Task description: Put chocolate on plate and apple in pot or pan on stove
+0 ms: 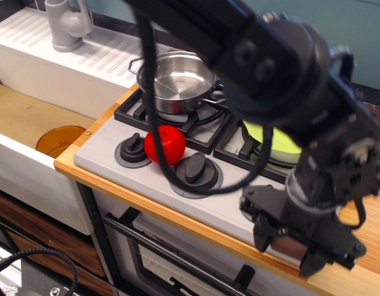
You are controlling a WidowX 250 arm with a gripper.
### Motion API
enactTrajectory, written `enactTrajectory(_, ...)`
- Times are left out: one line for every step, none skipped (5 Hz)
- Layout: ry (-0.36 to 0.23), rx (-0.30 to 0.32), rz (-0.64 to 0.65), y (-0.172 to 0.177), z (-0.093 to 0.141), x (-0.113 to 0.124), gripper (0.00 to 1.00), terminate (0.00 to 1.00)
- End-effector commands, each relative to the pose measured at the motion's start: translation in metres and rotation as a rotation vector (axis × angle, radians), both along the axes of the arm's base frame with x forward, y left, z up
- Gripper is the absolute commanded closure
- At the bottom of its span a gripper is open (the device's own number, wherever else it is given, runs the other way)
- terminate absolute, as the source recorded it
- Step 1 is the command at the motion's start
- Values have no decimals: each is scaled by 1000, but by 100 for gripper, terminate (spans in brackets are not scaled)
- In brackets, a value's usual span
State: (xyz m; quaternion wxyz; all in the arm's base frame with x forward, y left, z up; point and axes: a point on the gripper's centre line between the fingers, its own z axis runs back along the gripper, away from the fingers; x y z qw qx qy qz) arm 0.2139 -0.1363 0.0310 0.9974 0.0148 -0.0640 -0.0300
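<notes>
Neither placement is complete: the claw (pixel 293 246) is clamped on the chocolate (pixel 289 246) in front of the stove (pixel 109 145), the apple (pixel 164 145) outside the pot (pixel 177 80).

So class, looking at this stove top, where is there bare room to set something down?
Free: inside the steel pot, and the grey strip left of the knobs. The green plate shows bare surface. Crowded: the apple wedged between knobs, and the front right corner under the tool.

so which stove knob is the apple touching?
The left knob and the middle knob: the apple sits wedged between them. The right one is hidden behind the gripper.
</notes>
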Motion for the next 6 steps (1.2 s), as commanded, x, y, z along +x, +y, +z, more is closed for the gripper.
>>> enactTrajectory(-1, -3, -35, 9, 61, 17, 100, 0)
enactTrajectory(24, 16, -63, 24, 82, 33, 100, 0)
enactTrajectory(46, 24, -101, 42, 96, 57, 100, 0)
enactTrajectory(50, 21, -136, 59, 95, 82, 100, 0)
enactTrajectory(36, 6, -160, 70, 85, 103, 100, 0)
enactTrajectory(22, -7, -168, 75, 75, 112, 100, 0)
